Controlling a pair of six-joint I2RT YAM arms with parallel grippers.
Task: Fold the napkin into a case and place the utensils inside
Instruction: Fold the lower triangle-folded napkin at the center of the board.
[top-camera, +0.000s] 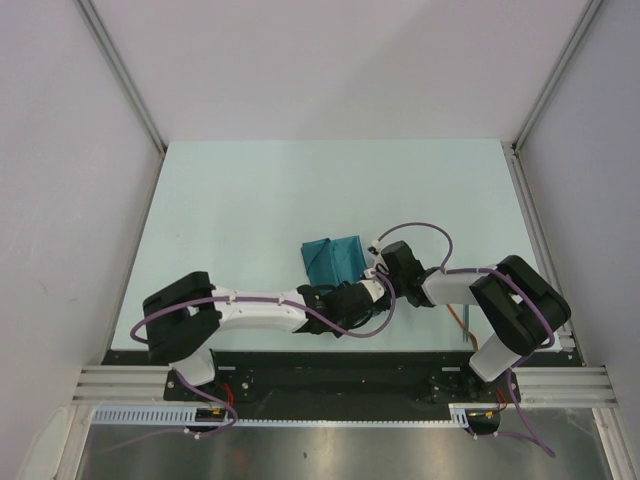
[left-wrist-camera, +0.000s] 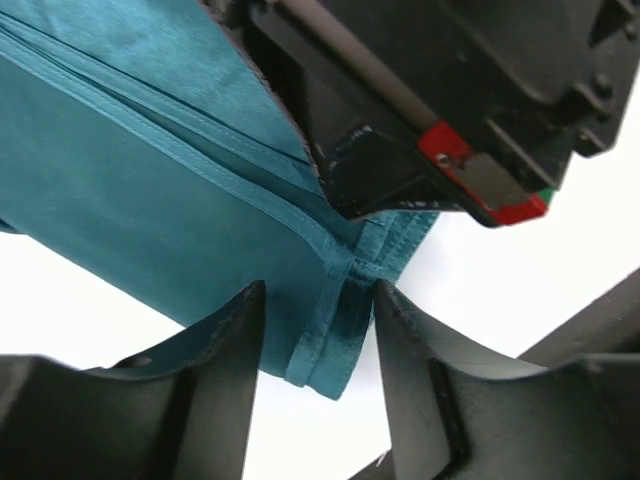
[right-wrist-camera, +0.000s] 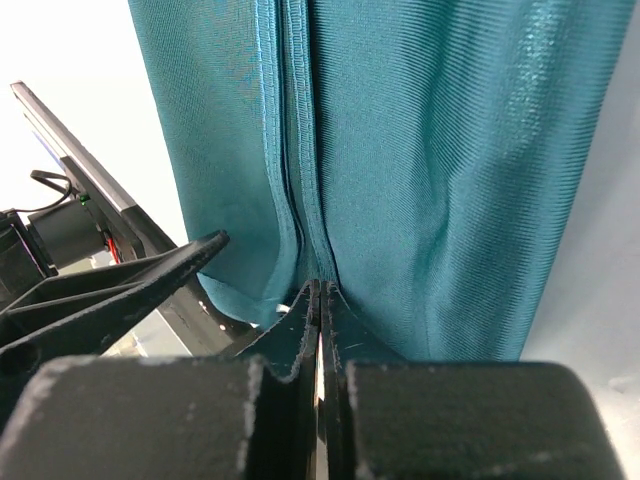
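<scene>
The teal napkin (top-camera: 332, 258) lies folded into a small bundle on the white table, near its front middle. My right gripper (top-camera: 370, 262) meets the napkin's right edge; in the right wrist view the right gripper (right-wrist-camera: 320, 288) is shut on the napkin's (right-wrist-camera: 430, 170) hemmed fold. From the near side my left gripper (top-camera: 350, 297) reaches in and stands open, its fingers on either side of a hemmed corner of the napkin (left-wrist-camera: 150, 190) without pinching it. The left gripper (left-wrist-camera: 320, 295) sits just below the right gripper's black body (left-wrist-camera: 450, 90). The utensils lie on the table at the right, partly under my right arm.
The pale table (top-camera: 250, 200) is bounded by white walls at the left, right and back. A metal rail (top-camera: 340, 382) with the arm bases runs along the near edge. Purple cables (top-camera: 430, 232) loop above both arms.
</scene>
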